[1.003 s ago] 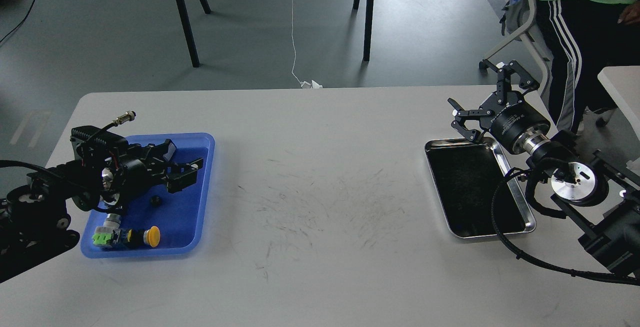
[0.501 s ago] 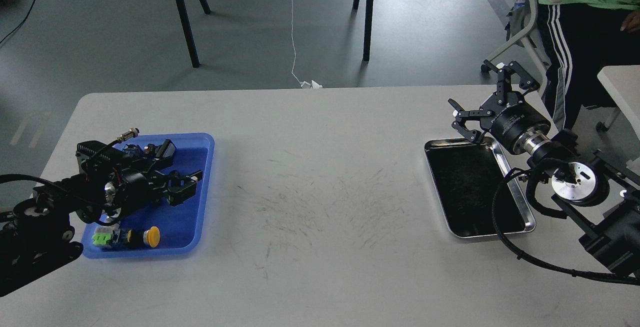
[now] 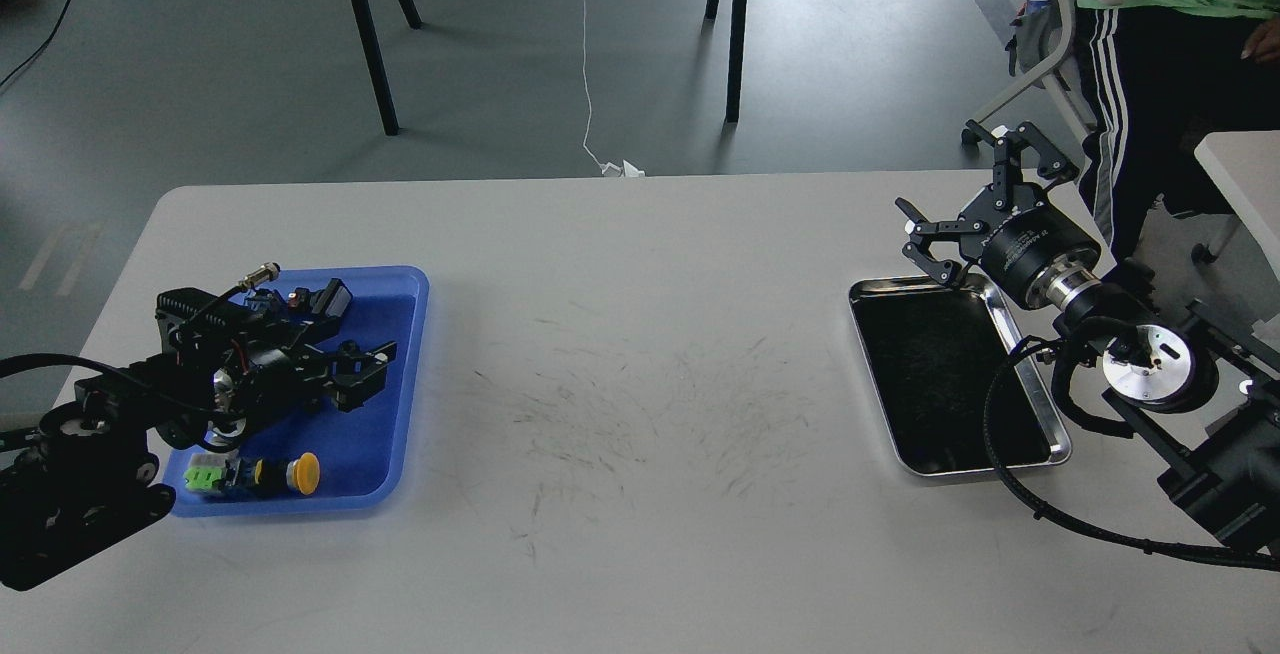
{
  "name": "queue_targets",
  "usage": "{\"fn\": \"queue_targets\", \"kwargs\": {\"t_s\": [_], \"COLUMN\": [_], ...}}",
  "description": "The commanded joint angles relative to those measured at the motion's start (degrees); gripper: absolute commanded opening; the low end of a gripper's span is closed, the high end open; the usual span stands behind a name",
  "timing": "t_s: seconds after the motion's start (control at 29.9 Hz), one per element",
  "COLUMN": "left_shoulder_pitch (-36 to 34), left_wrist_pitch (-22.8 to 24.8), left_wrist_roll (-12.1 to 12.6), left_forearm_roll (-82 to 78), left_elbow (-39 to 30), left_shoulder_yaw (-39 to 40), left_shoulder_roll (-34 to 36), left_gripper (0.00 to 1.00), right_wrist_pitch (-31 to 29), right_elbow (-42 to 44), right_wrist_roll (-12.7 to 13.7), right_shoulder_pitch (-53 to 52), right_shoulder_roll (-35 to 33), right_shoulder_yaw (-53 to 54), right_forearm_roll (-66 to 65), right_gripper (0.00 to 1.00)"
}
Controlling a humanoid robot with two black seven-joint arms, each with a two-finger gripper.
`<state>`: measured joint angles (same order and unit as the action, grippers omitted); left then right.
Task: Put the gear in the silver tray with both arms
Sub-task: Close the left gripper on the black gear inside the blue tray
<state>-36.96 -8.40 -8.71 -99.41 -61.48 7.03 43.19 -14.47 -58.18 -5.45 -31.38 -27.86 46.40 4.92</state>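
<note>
- Since 1 s ago, L arm has dropped lower into the blue tray point(image 3: 405, 374); the small black gear seen on the tray floor then is now hidden under the L gripper point(image 3: 362, 366). R arm unchanged.
- L gripper: black, pronged, lying low over the tray's mid floor; fingers too dark and bunched to read, so can't tell if spread or clenched, or if it grips anything.
- R gripper point(image 3: 968, 222): black linkage fingers spread wide, nothing between them; hangs over the far rim of the silver tray point(image 3: 1040, 429).
- Silver tray: shiny metal, rectangular, rounded corners, raised rim, dark reflective floor, no gear seen in it; sits R side of table, well apart from blue tray.
- Blue tray: glossy plastic, rounded rectangle, L side of table.
- Counts: 2 trays, 2 arms; 1 yellow-capped push button point(image 3: 300, 472) w/ green block beside it, near the blue tray's front rim.
- R arm: black cylindrical wrist, silver ring, round silver disc, looped black cable crossing the silver tray's near corner.
- Table point(image 3: 640, 534): matte pale grey, rounded corners, fine dark scuffs mid-surface.
- Room: grey floor, black stand legs, white cord; person point(image 3: 1150, 24) in green top and striped dark trousers at far R.
</note>
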Motion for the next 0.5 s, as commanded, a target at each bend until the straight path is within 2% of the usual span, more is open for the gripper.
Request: {"fn": "queue_targets", "kwargs": {"t_s": [0.0,0.47], "left_shoulder_pitch": [0.57,1.63], "left_wrist_pitch": [-0.91,-2.76], "left_wrist_roll": [-0.08,-0.35], "left_forearm_roll": [0.0,0.0], "left_elbow": [0.84,4.53], "left_shoulder_yaw": [0.0,-0.09], "left_shoulder_roll": [-0.21,-2.41], "left_gripper": [0.77,0.76], "right_wrist_pitch": [-0.04,-0.04], "right_elbow": [-0.01,-0.18], "right_wrist_roll": [0.0,0.0], "right_shoulder_pitch": [0.0,0.18], "right_shoulder_roll": [0.0,-0.09], "right_shoulder_yaw": [0.01,0.01], "right_forearm_roll": [0.0,0.0], "right_gripper": [0.99,0.99]}}
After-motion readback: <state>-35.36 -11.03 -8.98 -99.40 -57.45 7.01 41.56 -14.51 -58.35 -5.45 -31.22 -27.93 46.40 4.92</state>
